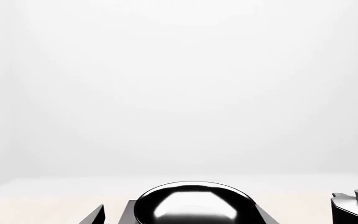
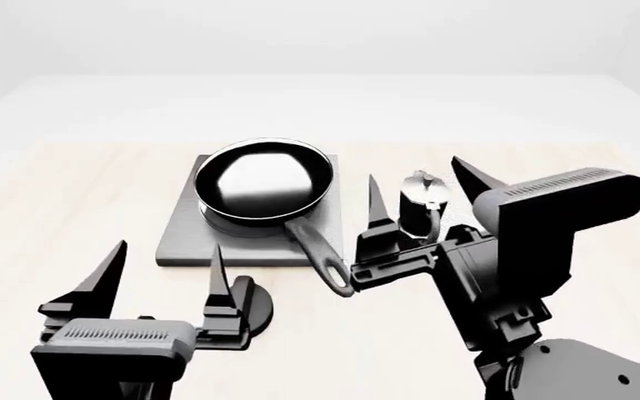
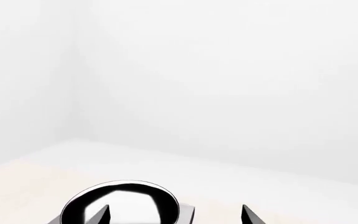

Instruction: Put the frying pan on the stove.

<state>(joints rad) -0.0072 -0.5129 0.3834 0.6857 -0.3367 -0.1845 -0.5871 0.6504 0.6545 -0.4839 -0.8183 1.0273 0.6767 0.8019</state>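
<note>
Since the left wrist camera looks out level over the desk, I only get the far half of the frying pan there, sitting on the dark edge of the stove, with the moka pot off to one side. Two black fingertips poke into view, set wide apart.

From the head camera the layout makes sense: the frying pan lies flat on the stove, bowl centred over the burner, and its long handle runs off the plate's near edge toward me. I read the placement as done. My right pincer stands spread wide, holding nothing, one finger just beside the handle's end, the moka pot between its fingers in the picture. My left pincer is likewise wide and empty, hanging near a small black round knob on the desk, well apart from the pan.

Through the right wrist camera the frying pan shows on the stove, and both fingertips frame it far apart.
</note>
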